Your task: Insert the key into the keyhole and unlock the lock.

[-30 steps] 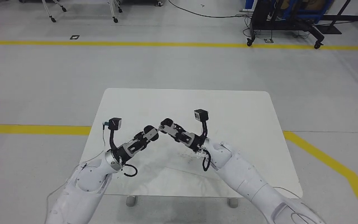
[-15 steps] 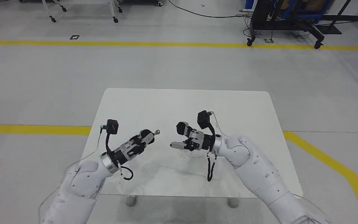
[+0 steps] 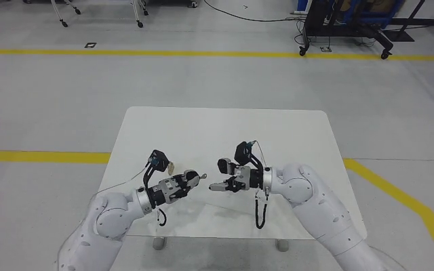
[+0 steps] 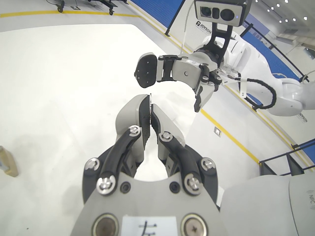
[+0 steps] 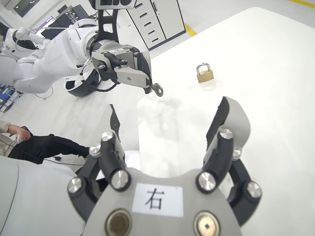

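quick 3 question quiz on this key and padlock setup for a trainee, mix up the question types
1. Multiple choice: what does the left gripper hold between its fingers?
A) a screwdriver
B) the key
C) nothing

2. True or false: the right gripper is open and holds nothing.

3. Fill in the blank: the padlock is in neither gripper; it rests on the ___.

Key
1. B
2. True
3. table
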Controlling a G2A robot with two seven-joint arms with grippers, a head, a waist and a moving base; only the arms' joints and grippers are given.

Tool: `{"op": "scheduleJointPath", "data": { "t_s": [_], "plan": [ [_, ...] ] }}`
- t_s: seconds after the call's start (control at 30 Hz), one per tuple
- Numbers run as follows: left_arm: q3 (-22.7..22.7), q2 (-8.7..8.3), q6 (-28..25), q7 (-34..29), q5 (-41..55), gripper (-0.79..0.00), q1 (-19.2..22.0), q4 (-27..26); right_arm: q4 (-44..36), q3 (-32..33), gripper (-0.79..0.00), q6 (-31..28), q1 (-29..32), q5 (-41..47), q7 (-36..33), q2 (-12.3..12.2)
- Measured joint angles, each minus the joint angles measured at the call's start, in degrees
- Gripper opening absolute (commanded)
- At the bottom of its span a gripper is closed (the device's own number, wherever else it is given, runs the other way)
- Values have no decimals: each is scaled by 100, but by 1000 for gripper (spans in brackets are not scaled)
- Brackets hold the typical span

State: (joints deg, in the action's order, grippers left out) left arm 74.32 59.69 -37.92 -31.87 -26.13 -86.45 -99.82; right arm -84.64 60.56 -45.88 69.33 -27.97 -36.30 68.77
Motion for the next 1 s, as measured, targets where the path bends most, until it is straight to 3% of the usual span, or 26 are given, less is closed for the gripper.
{"op": "scheduleJointPath", "data": {
  "t_s": [0.1,0.17,0.23,0.47,0.8,0.87,1.0],
  "plan": [
    [-72,-7,-174,-133,286,-785,54,80,246,-58,-231,-303,-123,256,-111,-13],
    [-107,-18,-308,-272,543,-785,105,130,418,-122,-342,-494,-215,491,-187,-16],
    [-130,-30,-349,-407,713,-785,161,173,591,-210,-394,-718,-312,786,-271,-16],
    [-202,-47,-329,-502,806,-785,250,213,1079,-442,-428,-1172,-606,1620,-557,-38],
    [-326,-54,-332,-385,683,-785,308,208,1353,-768,-548,-1059,-875,2120,-822,-43],
    [-338,-58,-333,-371,676,-785,312,213,1393,-822,-603,-1101,-908,2215,-848,-45],
    [-365,-66,-302,-366,657,-785,319,211,1453,-903,-785,-1071,-973,2334,-901,-52]
  ]
}}
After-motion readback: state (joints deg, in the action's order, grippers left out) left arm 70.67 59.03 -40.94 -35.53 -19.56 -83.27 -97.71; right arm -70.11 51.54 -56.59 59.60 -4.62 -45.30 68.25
